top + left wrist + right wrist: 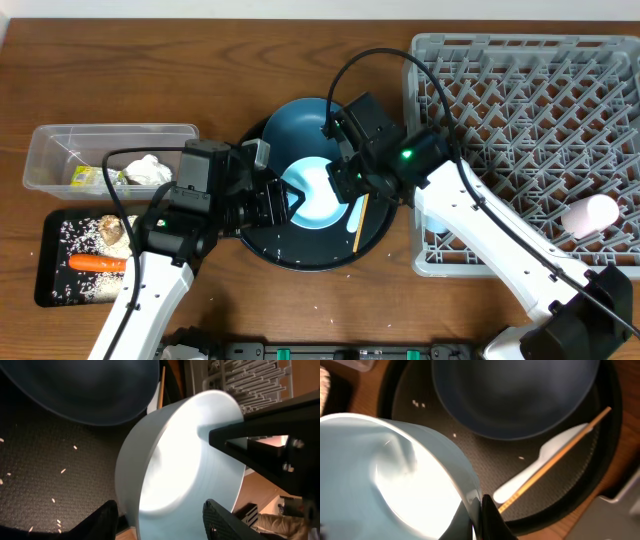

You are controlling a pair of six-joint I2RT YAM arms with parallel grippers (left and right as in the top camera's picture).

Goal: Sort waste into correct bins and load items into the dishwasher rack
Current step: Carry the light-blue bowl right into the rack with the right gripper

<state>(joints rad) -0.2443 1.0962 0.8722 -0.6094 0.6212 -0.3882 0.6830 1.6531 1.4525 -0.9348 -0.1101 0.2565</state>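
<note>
While the rack [540, 120] holds only a pink cup [590, 215] and a pale one that I can make out, the round tray [290, 250] carries the rest. Dark blue bowl [300, 125] lies flat on it. Bowl [318, 198] tilted above the tray, between the arms. Right end effector [345, 180] clenched on its rim; left end effector [285, 200] spread loose around its lower edge, seemingly released. Tub [60, 150]: tissue [148, 170], wrapper [85, 178]. Black bin [50, 270]: carrot [97, 263], scraps [110, 232]. Waste looks sorted. To load: both bowls, spoon [540, 467], chopstick [560, 455].
</note>
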